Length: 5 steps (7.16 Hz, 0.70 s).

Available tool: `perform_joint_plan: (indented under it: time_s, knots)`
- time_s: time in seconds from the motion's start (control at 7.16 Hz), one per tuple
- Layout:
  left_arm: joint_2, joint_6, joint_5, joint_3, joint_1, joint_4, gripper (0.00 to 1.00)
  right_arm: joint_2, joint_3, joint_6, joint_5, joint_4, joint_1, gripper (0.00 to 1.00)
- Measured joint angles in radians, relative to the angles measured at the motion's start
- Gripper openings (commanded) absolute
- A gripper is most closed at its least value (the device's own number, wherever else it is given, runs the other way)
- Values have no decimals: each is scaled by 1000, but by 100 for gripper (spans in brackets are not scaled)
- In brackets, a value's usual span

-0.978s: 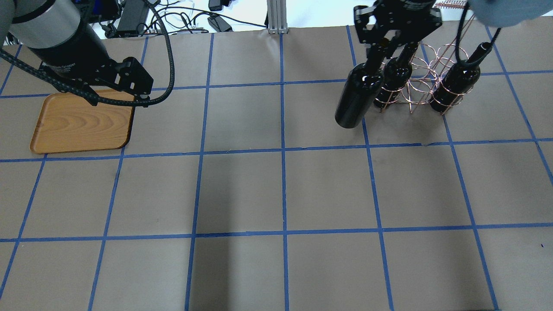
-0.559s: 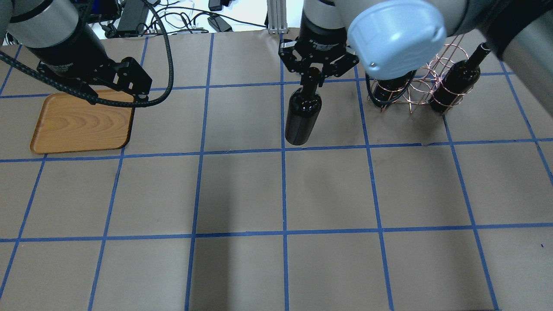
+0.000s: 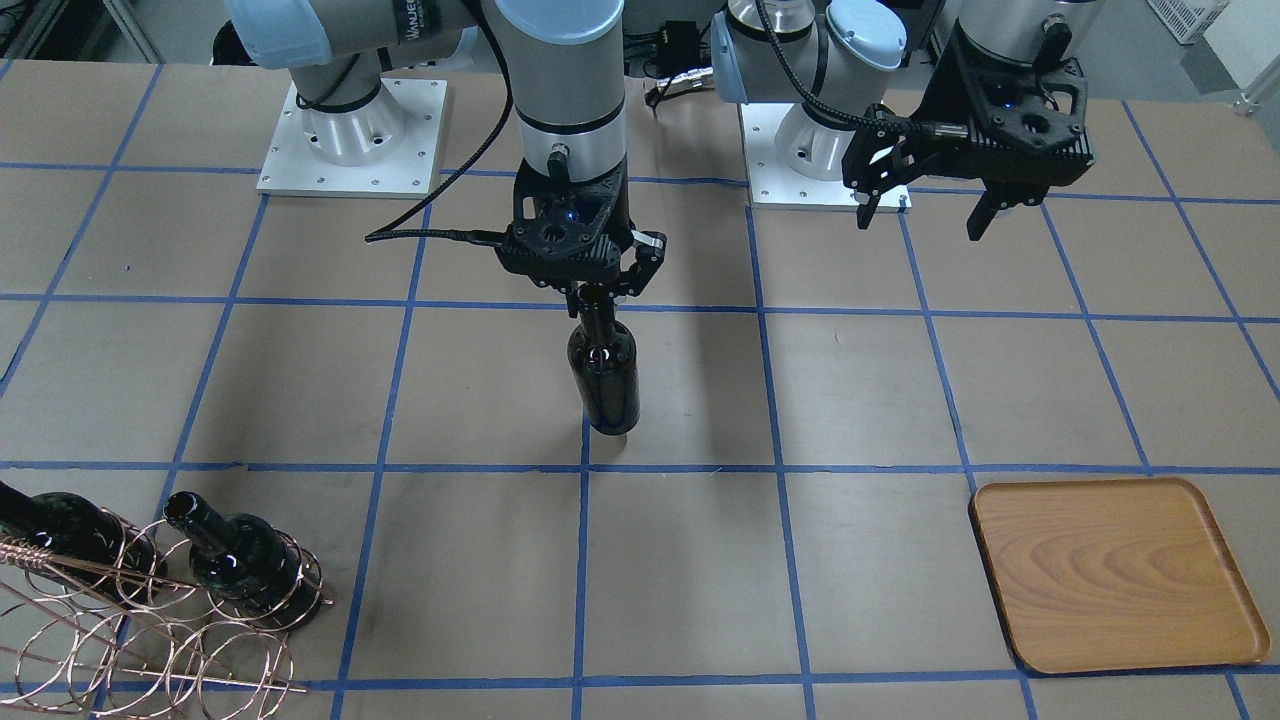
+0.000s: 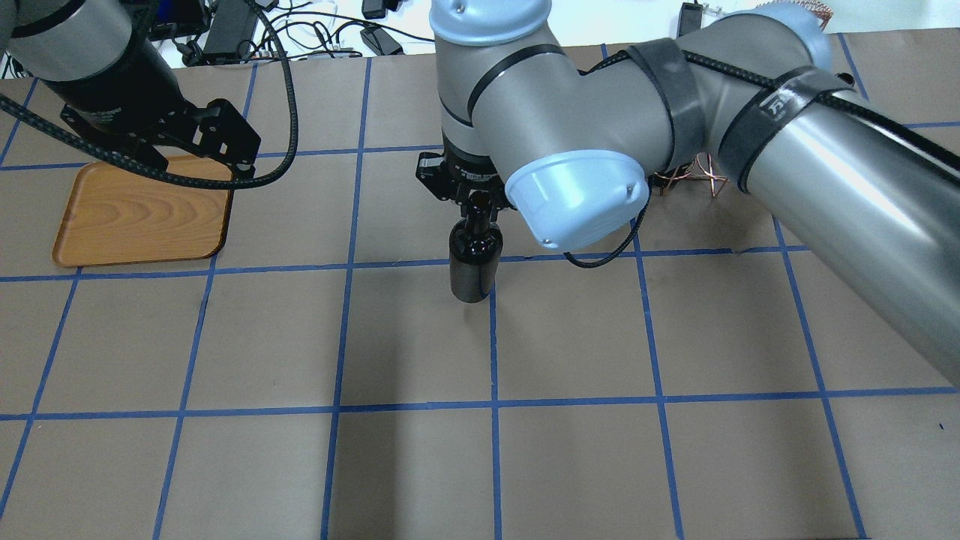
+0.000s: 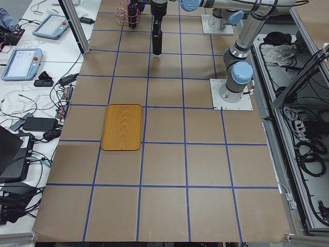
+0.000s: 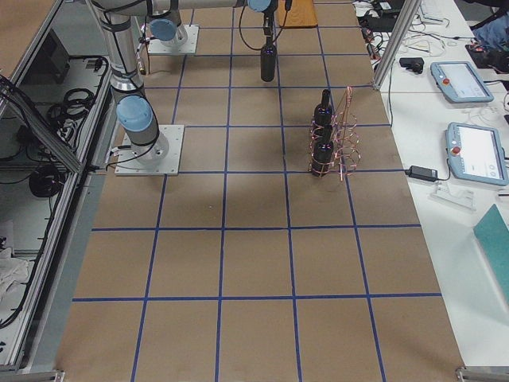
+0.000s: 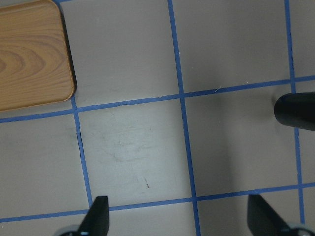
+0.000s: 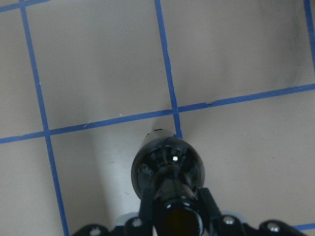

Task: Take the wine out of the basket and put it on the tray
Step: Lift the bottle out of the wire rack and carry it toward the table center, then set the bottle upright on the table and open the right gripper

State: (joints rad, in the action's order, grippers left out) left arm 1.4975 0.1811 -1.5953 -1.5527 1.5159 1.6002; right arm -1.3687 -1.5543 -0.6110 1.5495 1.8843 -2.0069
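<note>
My right gripper (image 3: 592, 292) is shut on the neck of a near-black wine bottle (image 3: 603, 375) and holds it upright over the table's middle; its base is at or just above the table, I cannot tell which. The bottle also shows in the overhead view (image 4: 472, 262) and the right wrist view (image 8: 168, 164). The copper wire basket (image 3: 150, 640) holds two more bottles (image 3: 240, 565). The wood-grain tray (image 3: 1115, 570) lies empty on my left side. My left gripper (image 3: 920, 225) is open and empty, hovering near the tray (image 4: 142, 214).
The table is brown paper with a blue tape grid. In the overhead view my right arm (image 4: 750, 135) hides most of the basket (image 4: 694, 178). Cables and devices lie beyond the far edge. The left wrist view shows the tray's corner (image 7: 29, 54).
My right gripper has carried the bottle from beside the basket leftward and nearer to me, to the table's middle. My left arm has barely moved.
</note>
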Motion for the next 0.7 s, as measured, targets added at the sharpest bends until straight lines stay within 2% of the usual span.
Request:
perform_joint_plan:
  time_s: [0.42,0.56,0.7]
  knots:
    - [0,1,0,-1,1,1,100,27,-15,-46,12,12,-43,0]
    - [-1,1,0,-1,1,2,100,39,-15,-56,17,13,-52,68]
    - [-1,0,0,-2,1,3,100,46,-13,-60,19,12,-56,100]
